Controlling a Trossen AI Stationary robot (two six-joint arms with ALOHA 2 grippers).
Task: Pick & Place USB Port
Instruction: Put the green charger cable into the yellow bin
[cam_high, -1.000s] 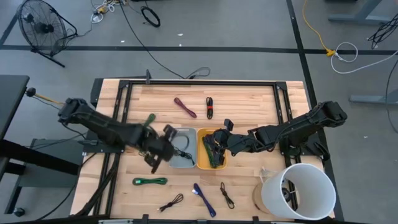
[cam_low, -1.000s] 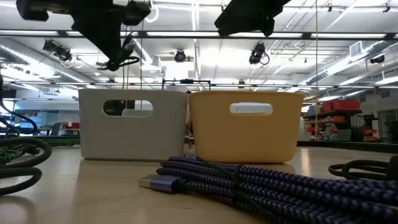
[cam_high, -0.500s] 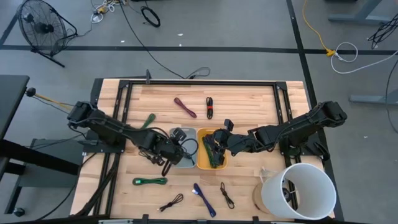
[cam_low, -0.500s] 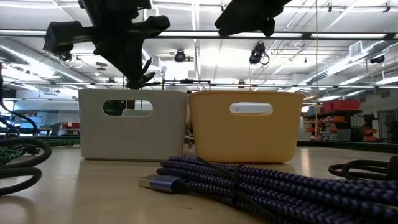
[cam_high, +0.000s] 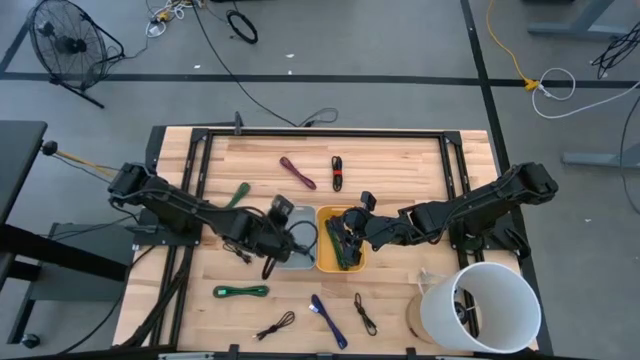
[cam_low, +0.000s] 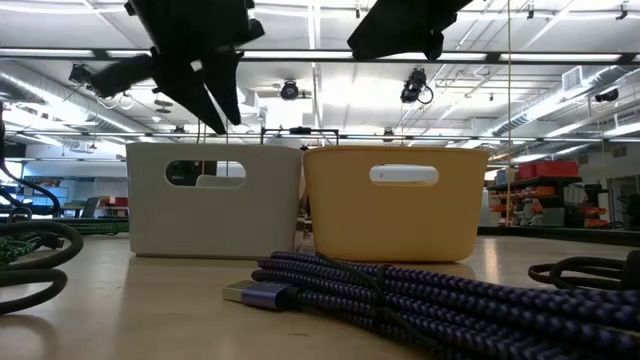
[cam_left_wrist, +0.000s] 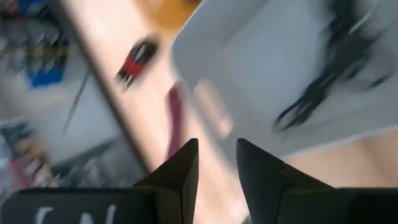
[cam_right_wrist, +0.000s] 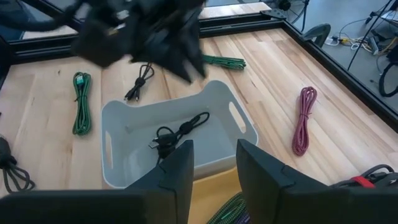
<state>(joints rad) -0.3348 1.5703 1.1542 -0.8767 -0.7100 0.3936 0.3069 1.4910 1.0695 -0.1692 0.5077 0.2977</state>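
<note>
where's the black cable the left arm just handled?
In the high view the black cable lies inside the grey bin, left of the yellow bin; the left gripper hovers by the grey bin's far edge.

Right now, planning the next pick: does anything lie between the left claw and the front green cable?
Yes. The left claw hangs by the grey bin; a small black cable lies on the wood between it and the front green cable.
</note>
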